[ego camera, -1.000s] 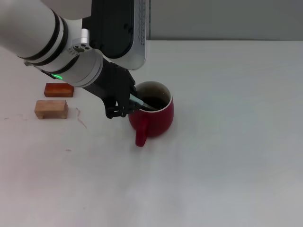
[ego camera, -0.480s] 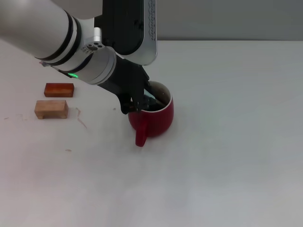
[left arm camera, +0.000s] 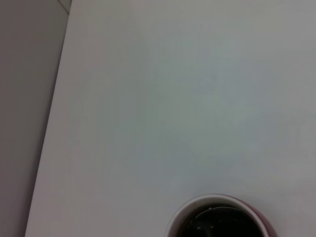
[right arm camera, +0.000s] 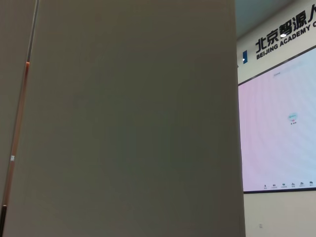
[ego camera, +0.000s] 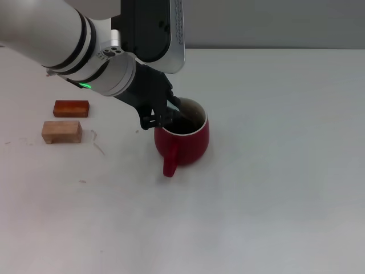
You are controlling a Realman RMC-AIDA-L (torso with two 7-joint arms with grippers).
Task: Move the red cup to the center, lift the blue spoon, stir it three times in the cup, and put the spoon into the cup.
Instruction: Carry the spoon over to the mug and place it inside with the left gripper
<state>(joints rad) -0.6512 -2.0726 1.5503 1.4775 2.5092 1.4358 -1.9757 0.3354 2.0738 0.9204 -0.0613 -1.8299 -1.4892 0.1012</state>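
Stirring step, I judge: left tool [ego camera: 165, 117] dips over near rim of red cup [ego camera: 188, 142] mid-worktop [ego camera: 274, 171]; blue spoon partly hidden (presumably inside cup); tool grips the spoon. Right arm out of view.

The left gripper [ego camera: 165, 117] hides part of the blue spoon but not its own jaws.

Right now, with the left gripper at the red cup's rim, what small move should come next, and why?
Probably a short circular sweep inside the cup, or opening the fingers if stirring is finished. In the head view the left gripper sits at the near-left rim of the red cup, which stands upright away from the two wooden blocks. The blue spoon is partly hidden there, so the stir count cannot be judged.
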